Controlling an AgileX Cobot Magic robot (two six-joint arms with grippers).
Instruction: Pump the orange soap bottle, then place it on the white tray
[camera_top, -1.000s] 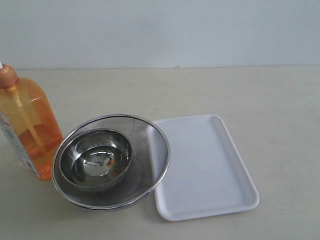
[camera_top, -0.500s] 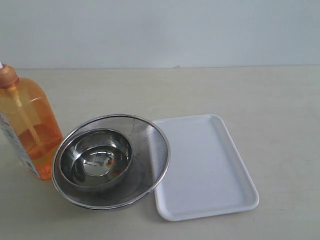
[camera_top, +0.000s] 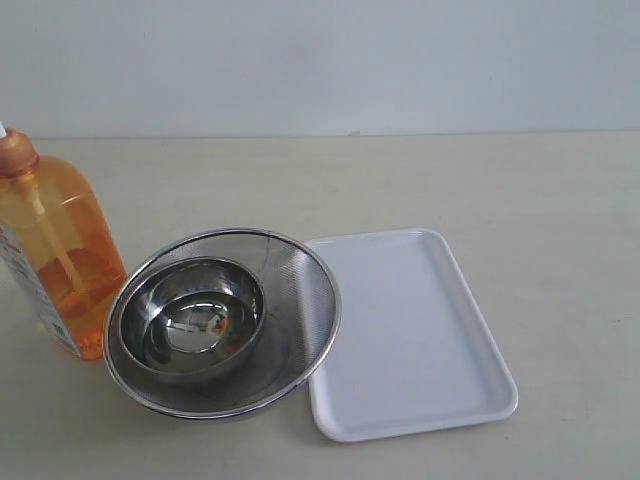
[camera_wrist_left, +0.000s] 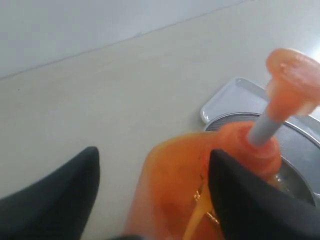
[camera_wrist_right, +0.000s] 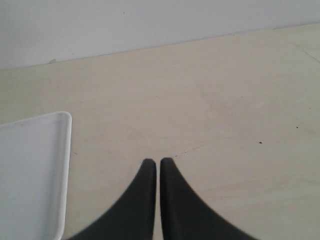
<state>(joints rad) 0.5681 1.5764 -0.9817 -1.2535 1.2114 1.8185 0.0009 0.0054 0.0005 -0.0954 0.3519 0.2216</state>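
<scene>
The orange soap bottle (camera_top: 60, 270) stands upright at the table's left edge, right beside the mesh strainer. The white tray (camera_top: 410, 330) lies flat to the right of the strainer with nothing on it. Neither gripper shows in the exterior view. In the left wrist view my left gripper (camera_wrist_left: 154, 152) is open short of the bottle (camera_wrist_left: 175, 190), with neither finger (camera_wrist_left: 240, 200) touching it. The orange pump nozzle (camera_wrist_left: 292, 80) sits raised on its white stem. My right gripper (camera_wrist_right: 158, 161) is shut on nothing, over bare table beside the tray (camera_wrist_right: 30, 170).
A round steel mesh strainer (camera_top: 300, 300) holds a steel bowl (camera_top: 190, 320) and overlaps the tray's left rim. Bare beige tabletop (camera_top: 450, 180) stretches behind and to the right, ending at a pale wall.
</scene>
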